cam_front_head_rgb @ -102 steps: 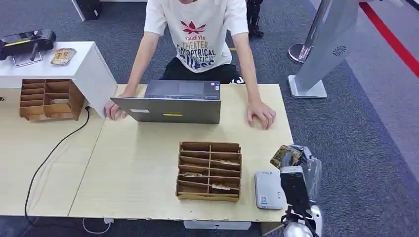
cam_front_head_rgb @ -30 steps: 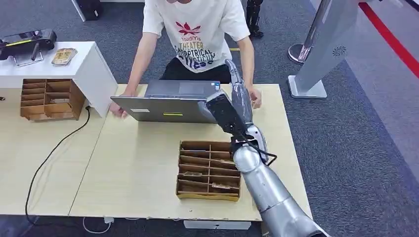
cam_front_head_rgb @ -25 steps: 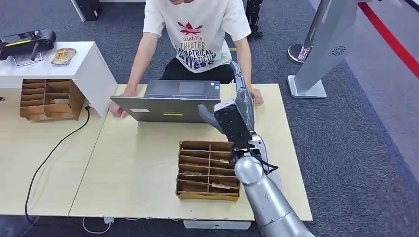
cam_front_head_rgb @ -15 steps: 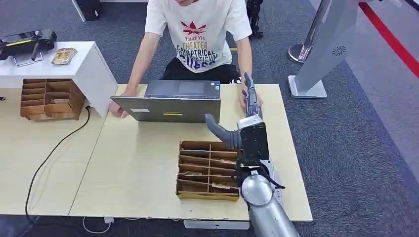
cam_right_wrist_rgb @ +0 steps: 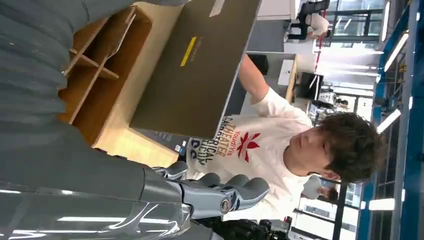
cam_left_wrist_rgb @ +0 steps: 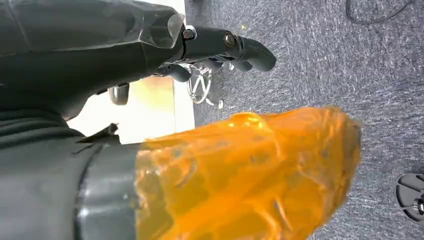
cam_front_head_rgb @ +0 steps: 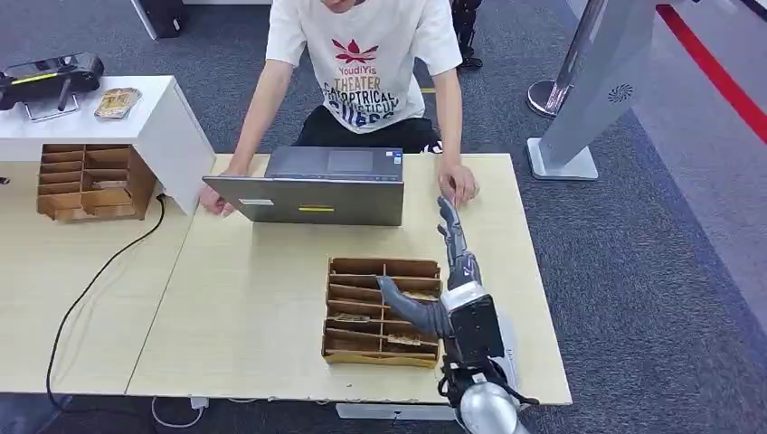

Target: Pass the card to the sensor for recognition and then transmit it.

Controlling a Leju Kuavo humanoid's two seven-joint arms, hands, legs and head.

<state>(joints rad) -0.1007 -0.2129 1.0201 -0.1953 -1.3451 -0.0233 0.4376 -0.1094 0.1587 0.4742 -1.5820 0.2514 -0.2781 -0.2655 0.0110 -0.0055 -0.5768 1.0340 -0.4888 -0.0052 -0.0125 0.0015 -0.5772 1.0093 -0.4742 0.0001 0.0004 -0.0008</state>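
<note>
My right hand (cam_front_head_rgb: 449, 287) hovers over the right end of the wooden card organizer (cam_front_head_rgb: 383, 312), fingers stretched toward the person and thumb spread to the side, holding nothing. In the right wrist view the same hand (cam_right_wrist_rgb: 215, 192) is empty, with its fingers (cam_right_wrist_rgb: 240, 189) pointing at the person. The white card sensor (cam_front_head_rgb: 510, 355) lies on the table under my right wrist, mostly hidden. The person's hand (cam_front_head_rgb: 459, 184) rests on the table just beyond my fingertips; I cannot tell whether it holds a card. My left hand (cam_left_wrist_rgb: 210, 45) hangs over the carpet, holding nothing.
A grey laptop (cam_front_head_rgb: 312, 194) stands between the person and the organizer. On the left, a second organizer (cam_front_head_rgb: 86, 181) sits beside a white stand (cam_front_head_rgb: 163, 127) bearing a stack of cards (cam_front_head_rgb: 116, 102) and a black scanner (cam_front_head_rgb: 50, 74). A black cable (cam_front_head_rgb: 99, 271) crosses the left table.
My right hand has moved toward the person's hand and come higher. The card it gripped 3.4 s ago is no longer in it.
</note>
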